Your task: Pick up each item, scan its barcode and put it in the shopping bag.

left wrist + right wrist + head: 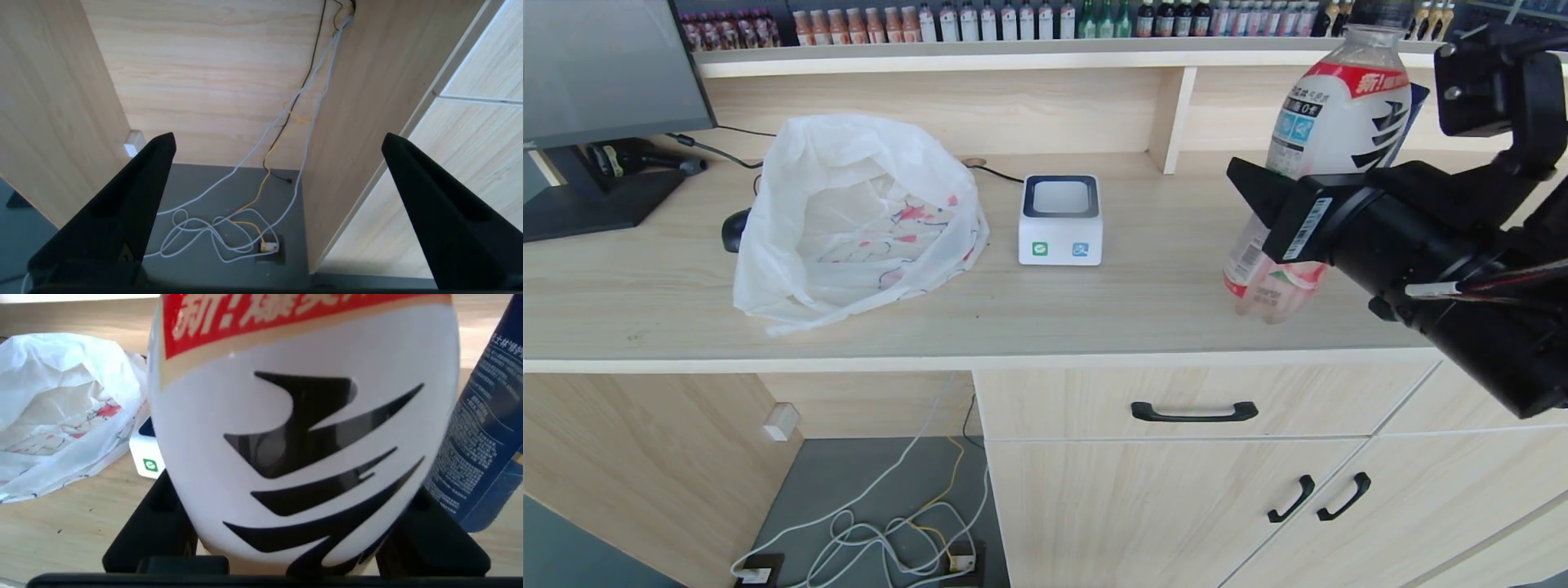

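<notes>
My right gripper (1298,214) is shut on a white drink bottle (1339,122) with a red band and black stripes. The bottle leans slightly over the right part of the counter (1135,310). In the right wrist view the bottle (302,433) sits between the black fingers (151,531). A white barcode scanner (1060,219) stands mid-counter, left of the bottle. Further left an open white shopping bag (849,220) lies slumped on the counter. My left gripper (278,212) hangs open with nothing in it, below counter height, facing the space under the counter.
A blue container (490,433) stands just behind the held bottle. A monitor (605,73) and a black mouse (735,230) sit at the far left. A raised shelf with a divider (1172,118) runs along the back. Drawers (1192,412) and loose cables (882,531) lie below.
</notes>
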